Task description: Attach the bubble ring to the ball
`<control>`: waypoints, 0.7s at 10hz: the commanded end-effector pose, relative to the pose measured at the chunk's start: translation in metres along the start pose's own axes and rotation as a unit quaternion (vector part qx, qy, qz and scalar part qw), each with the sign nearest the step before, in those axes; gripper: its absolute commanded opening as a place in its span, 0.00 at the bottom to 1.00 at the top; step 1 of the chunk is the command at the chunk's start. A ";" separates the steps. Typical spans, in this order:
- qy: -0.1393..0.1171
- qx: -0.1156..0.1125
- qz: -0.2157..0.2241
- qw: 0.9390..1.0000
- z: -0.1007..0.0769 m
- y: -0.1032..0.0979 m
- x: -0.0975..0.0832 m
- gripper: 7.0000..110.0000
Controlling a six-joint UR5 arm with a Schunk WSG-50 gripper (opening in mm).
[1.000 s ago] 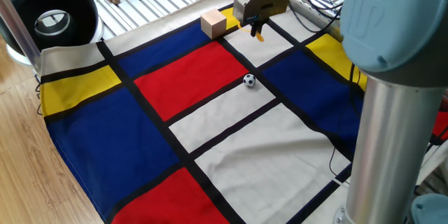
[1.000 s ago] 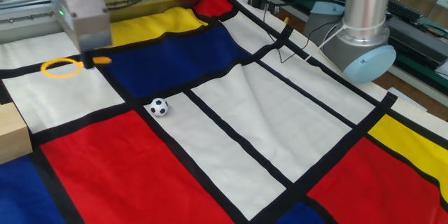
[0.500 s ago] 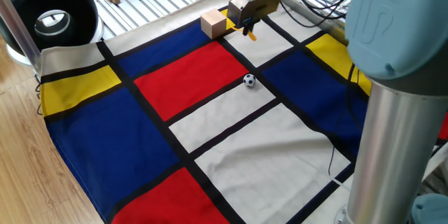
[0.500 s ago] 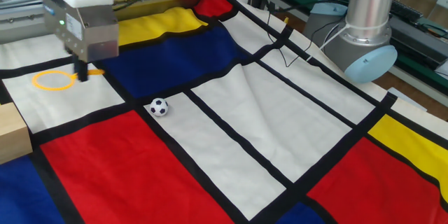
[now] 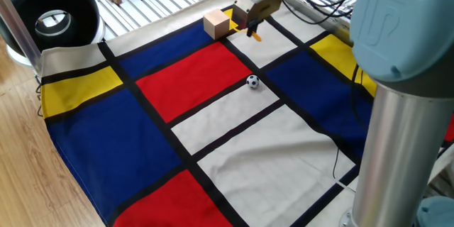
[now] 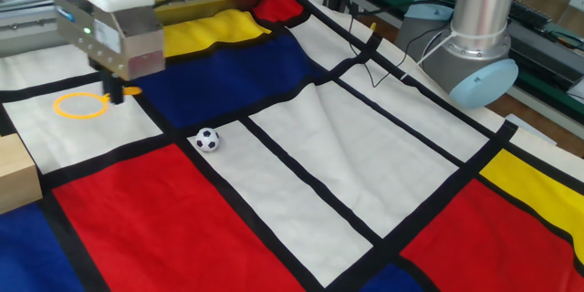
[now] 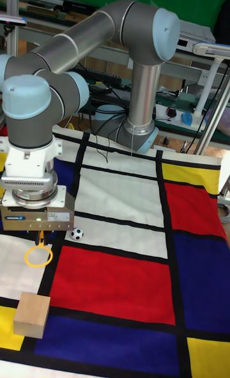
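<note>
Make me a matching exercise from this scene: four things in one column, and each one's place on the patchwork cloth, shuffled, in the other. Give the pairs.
Things
1. ball
2. bubble ring
3. wooden cube
4. gripper

Places
A. between a yellow panel and a blue one, beside the ring's white panel
B. hoop over a white panel, handle pinched in the jaws
C. by a black stripe, between the red panel and a white one
D. over the ring's orange handle, at the white panel's border

Pairs: 1-C, 2-B, 3-A, 4-D
</note>
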State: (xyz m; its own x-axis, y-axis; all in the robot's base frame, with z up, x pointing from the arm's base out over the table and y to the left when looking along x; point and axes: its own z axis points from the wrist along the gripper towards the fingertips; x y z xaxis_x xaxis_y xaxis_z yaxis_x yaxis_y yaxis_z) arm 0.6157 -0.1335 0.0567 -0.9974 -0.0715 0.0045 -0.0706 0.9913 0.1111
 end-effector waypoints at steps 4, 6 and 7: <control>0.083 -0.002 -0.008 0.997 0.003 0.014 0.078 0.00; 0.076 -0.004 -0.002 0.997 0.007 0.021 0.076 0.00; 0.075 -0.004 0.003 0.997 0.011 0.027 0.077 0.00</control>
State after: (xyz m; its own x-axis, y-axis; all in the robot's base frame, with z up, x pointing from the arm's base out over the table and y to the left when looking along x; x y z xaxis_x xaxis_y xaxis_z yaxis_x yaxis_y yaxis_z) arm 0.5460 -0.1218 0.0519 -0.9847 -0.0922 0.1476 -0.0764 0.9910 0.1098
